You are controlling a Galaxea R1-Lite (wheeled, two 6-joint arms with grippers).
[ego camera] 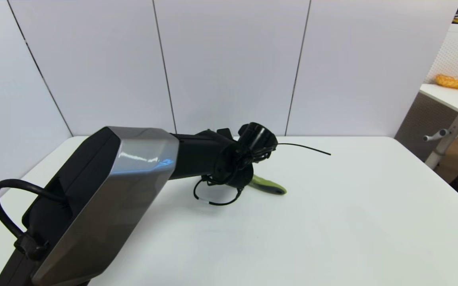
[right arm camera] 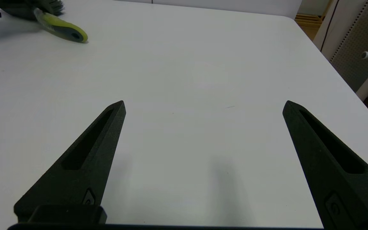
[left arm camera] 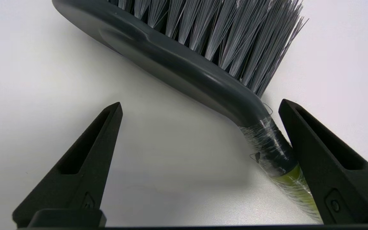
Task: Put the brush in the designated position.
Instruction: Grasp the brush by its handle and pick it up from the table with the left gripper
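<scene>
A: Where is the left gripper [left arm camera: 200,108] sitting?

B: Low over the white table [ego camera: 332,222], fingers spread wide, gripping nothing. The hand brush with the dark oval head, dense bristles, clear-wrapped neck and lime-green handle [left arm camera: 184,67] is lying between them, its neck right against one finger, the other well clear.

A: How is it going to handle?

B: Probably light and stiff, with slick plastic and soft bristles. I'd be closing on the neck or handle.

A: Any writing?

B: None readable.

A: And the right gripper [right arm camera: 203,105]?

B: It is hanging open and idle, with the brush well beyond its fingertips.
</scene>
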